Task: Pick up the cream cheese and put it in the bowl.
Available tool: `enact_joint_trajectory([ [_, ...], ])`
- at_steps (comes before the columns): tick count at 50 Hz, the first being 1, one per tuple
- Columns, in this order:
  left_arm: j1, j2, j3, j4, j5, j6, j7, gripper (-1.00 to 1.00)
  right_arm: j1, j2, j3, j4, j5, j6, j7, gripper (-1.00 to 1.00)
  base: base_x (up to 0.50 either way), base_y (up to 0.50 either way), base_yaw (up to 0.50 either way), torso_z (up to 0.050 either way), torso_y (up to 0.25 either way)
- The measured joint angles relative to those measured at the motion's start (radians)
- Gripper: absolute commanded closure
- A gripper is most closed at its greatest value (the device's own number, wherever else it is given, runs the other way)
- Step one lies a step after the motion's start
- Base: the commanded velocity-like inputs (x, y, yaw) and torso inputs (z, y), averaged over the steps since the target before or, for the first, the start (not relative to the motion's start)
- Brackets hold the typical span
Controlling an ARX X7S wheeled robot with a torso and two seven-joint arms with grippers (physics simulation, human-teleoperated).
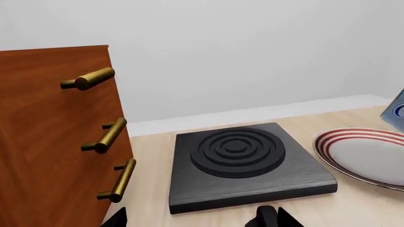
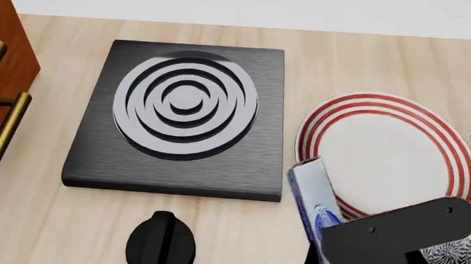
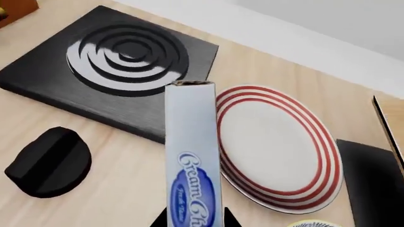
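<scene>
Cream cheese (image 3: 192,161) clamped on edge in right gripper (image 3: 192,222), lifted clear of table (image 2: 344,59), beside plate (image 2: 384,152). Pickup done; carry and drop into bowl (image 2: 455,255) left, just peeking out beside gripper mount. Hob (image 2: 183,117) and knob (image 2: 161,243) further off. Left gripper (image 1: 196,220) barely visible; opening can't be told.

The only lettering I can read is on the small flat rectangular pale-blue cream cheese box (image 3: 191,161): white script running along its length, starting "Cream" and then "Ch" before the picture's edge cuts it off. That script crosses a darker blue oval logo, and a smaller white line inside the oval is too fine to make out. In the head view the logo on the box (image 2: 313,196) is only a blur.
</scene>
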Motion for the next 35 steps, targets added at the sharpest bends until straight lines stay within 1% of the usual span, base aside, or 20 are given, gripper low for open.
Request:
enact_joint_trajectory([
  [16, -0.001, -0.002, 0.002, 0.000, -0.001, 0.002, -0.001, -1.00, 0.020, 0.057, 0.098, -0.018, 0.038, -0.084, 0.031, 1.00, 0.00, 0.00, 0.00, 0.000, 0.000],
  [35, -0.004, -0.003, 0.006, 0.000, -0.002, 0.000, 0.000, -1.00, 0.046, 0.124, 0.175, -0.026, 0.096, -0.152, 0.093, 1.00, 0.00, 0.00, 0.00, 0.000, 0.000],
])
